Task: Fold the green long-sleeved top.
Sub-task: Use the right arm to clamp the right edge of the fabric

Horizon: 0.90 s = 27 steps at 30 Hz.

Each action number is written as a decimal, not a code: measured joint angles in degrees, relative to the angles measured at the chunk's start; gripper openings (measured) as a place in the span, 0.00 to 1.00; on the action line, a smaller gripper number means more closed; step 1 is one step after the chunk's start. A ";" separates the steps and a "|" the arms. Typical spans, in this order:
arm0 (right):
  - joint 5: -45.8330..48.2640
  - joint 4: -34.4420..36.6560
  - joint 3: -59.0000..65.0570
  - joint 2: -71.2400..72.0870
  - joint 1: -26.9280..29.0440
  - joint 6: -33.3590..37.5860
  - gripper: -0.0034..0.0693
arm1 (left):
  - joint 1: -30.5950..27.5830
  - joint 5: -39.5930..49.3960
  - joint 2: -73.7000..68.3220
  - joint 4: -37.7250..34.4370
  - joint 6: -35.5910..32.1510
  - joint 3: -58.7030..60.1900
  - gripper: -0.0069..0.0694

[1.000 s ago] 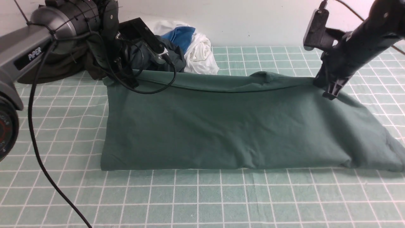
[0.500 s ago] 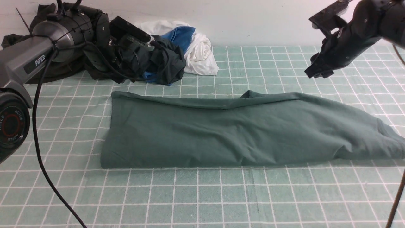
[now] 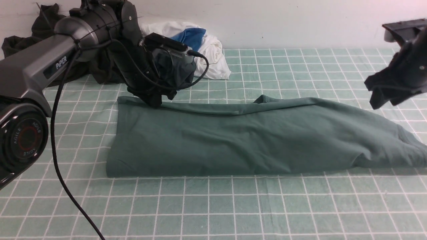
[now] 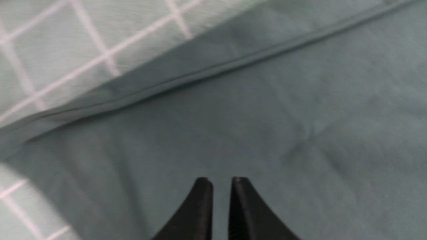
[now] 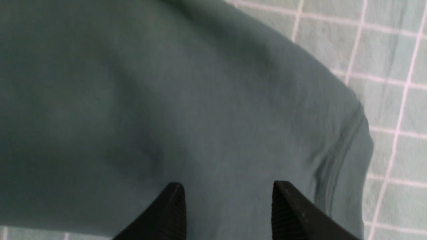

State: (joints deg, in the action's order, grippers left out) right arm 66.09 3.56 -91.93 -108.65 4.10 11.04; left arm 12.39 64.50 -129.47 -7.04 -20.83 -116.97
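The green long-sleeved top (image 3: 233, 140) lies flat on the table, folded into a long band running left to right. My left gripper (image 3: 155, 101) points down at the top's far left edge. In the left wrist view its jaws (image 4: 222, 181) are nearly together with only a thin slit, nothing between them, over the fabric (image 4: 267, 116) near a seam. My right gripper (image 3: 377, 101) hangs in the air above the top's right end. In the right wrist view its jaws (image 5: 228, 186) are wide open and empty above the cloth (image 5: 166, 100).
A heap of clothes lies at the back left: a white and blue piece (image 3: 210, 56), a blackish-green garment (image 3: 176, 71) and a dark brown-black one (image 3: 20, 46). A black cable (image 3: 56, 160) hangs from the left arm. The green checked cloth (image 3: 213, 206) covers the table.
Both grippers let go of the top's far edge and it dropped flat. The left gripper came back down to the far left edge. The right arm swung right.
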 joint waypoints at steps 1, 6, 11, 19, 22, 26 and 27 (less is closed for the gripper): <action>-1.10 0.00 2.27 0.92 0.84 0.00 0.50 | 0.00 -0.06 -0.41 -0.84 -0.54 0.10 0.11; -8.77 -0.05 13.08 2.21 6.80 -3.11 0.50 | 0.00 -0.42 -2.90 -3.49 -1.82 0.36 0.09; -13.20 -0.14 15.51 -1.92 11.74 -5.43 0.59 | 0.00 -0.63 -3.80 -3.81 -1.95 0.36 0.09; -14.32 3.20 15.53 -6.75 13.00 -2.78 0.73 | 0.00 0.33 -3.80 -3.82 -2.07 0.36 0.09; -14.32 6.03 15.53 -6.75 13.12 0.91 0.65 | 0.00 0.99 -3.80 -3.82 -2.17 0.36 0.09; -14.21 8.20 15.53 -6.75 13.12 3.53 0.40 | 0.00 1.67 -3.80 -3.82 -2.78 0.36 0.09; -13.82 8.27 15.53 -6.75 13.12 4.25 0.27 | 0.00 2.15 -3.74 -3.56 -3.37 0.25 0.09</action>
State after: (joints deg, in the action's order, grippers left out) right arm 52.27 11.83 -76.40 -115.41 17.22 15.29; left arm 12.39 66.65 -133.21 -10.60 -24.21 -116.72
